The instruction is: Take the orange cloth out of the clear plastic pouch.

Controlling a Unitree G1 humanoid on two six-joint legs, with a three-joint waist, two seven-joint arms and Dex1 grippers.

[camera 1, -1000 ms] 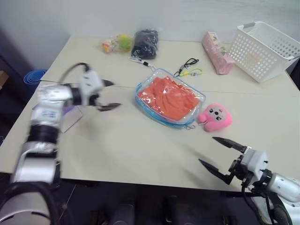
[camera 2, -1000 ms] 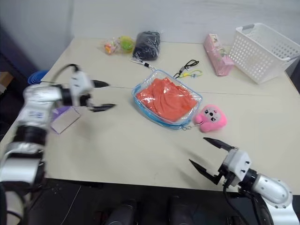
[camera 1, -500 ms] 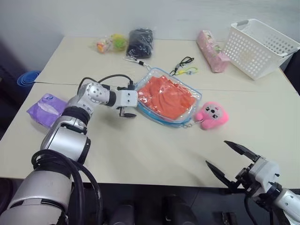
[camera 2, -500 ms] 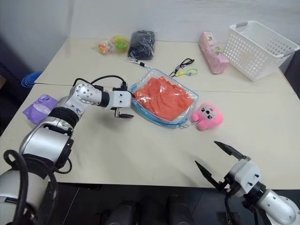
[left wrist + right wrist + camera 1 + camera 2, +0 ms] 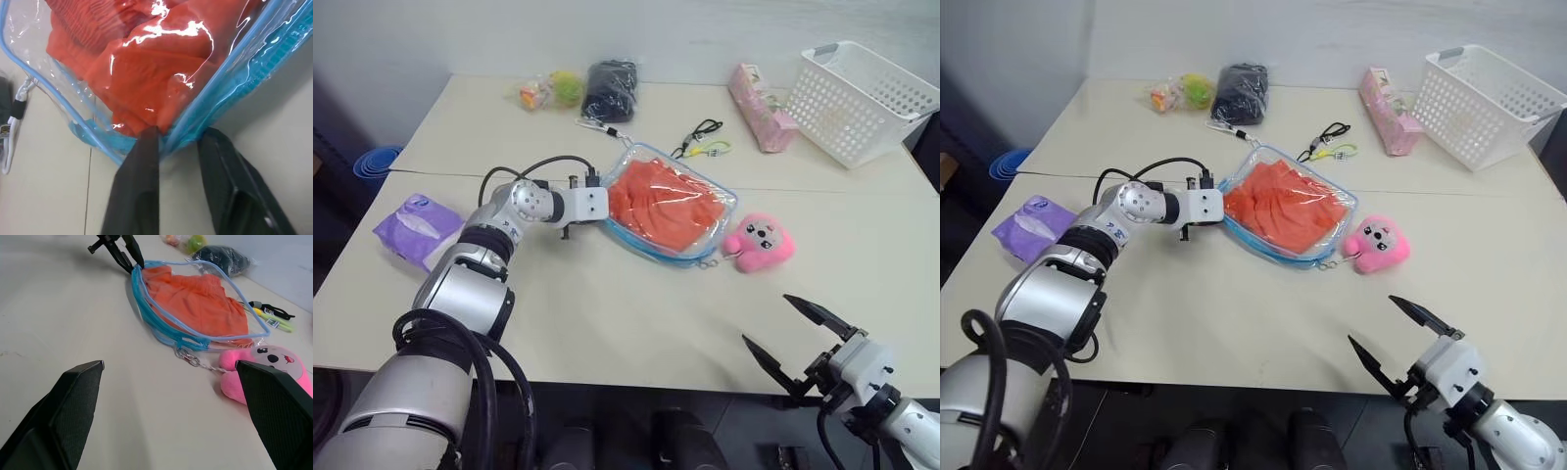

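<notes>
Left end effector (image 5: 172, 147) pinches the clear plastic pouch's (image 5: 720, 199) blue-edged near corner; orange cloth (image 5: 664, 204) lies just beyond; right end effector (image 5: 793, 328), spread, hangs well apart.

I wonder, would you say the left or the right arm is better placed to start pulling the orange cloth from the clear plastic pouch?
Probably the left: the left pincer straddles the clear plastic pouch's blue edge beside the orange cloth. The right pincer hangs open near the table's front edge, apart from it.

pink plush toy (image 5: 759, 244) crowds pouch (image 5: 651, 245) right side
</notes>
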